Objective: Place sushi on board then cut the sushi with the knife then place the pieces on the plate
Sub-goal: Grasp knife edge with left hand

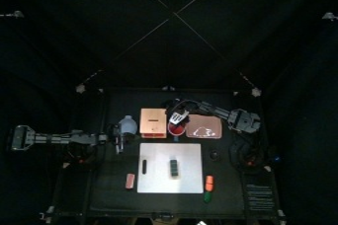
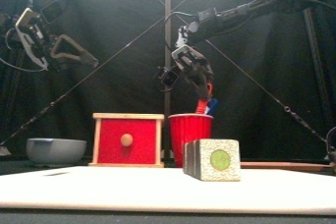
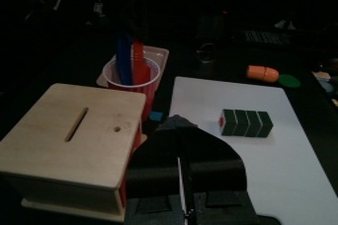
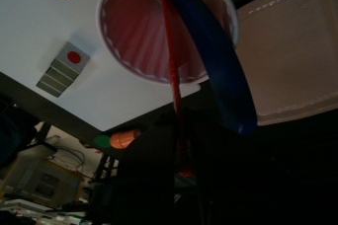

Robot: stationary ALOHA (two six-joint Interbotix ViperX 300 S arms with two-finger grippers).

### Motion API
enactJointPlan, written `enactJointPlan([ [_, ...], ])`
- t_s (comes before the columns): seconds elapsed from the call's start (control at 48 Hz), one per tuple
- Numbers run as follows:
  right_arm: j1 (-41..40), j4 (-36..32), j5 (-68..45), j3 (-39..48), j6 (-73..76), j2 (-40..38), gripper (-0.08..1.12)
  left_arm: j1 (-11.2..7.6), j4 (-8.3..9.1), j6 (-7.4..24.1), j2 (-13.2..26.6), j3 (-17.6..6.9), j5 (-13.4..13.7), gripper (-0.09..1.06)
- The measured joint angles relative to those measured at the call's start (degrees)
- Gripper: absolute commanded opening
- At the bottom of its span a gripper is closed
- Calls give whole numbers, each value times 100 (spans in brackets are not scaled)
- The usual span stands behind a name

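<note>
Currently my right gripper (image 2: 184, 75) hangs directly over the red cup (image 2: 191, 138), which stands at twelve o'clock from the white cutting board (image 1: 148, 160). It is there because the cutting tools are kept there: the blue knife (image 4: 218, 66) and the red knife (image 4: 173, 61) both stand in the cup, their ends poking above the rim. From my right wrist the knives run down toward my jaws, but the jaws are lost in shadow. I cannot tell whether they are wide, narrow or already pinching a knife. The sushi roll (image 2: 214, 159) stands near the board's middle, its dark green blocks pressed together in one piece, so I judge the placing step done and the knife fetch in hand. The pink tray (image 1: 209, 127) lies at one o'clock, just beside the cup, handy for the pieces later. The wooden box (image 2: 128, 140) sits at eleven o'clock, close against the cup, so I judge a straight upward lift safest. My left gripper (image 3: 192, 155) rests out toward ten o'clock with its jaws drawn together on nothing, off the board so the blade has room.
</note>
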Motion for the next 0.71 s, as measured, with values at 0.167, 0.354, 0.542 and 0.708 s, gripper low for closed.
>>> enactJointPlan([
  [0.167, 0, -9, 0, -26, 0, -9, 40, 0, 0, -9, 0, 0, -9, -1],
  [0.354, 0, 0, 26, -44, 18, -264, 40, 0, 0, 0, 0, 0, -9, -1],
  [0.542, 0, -9, 53, -44, -9, -606, 40, 0, -9, -9, 0, 0, 0, -1],
  [0.708, 0, 0, 53, -18, -18, -993, 40, 0, -18, -9, 0, 0, 0, -1],
])
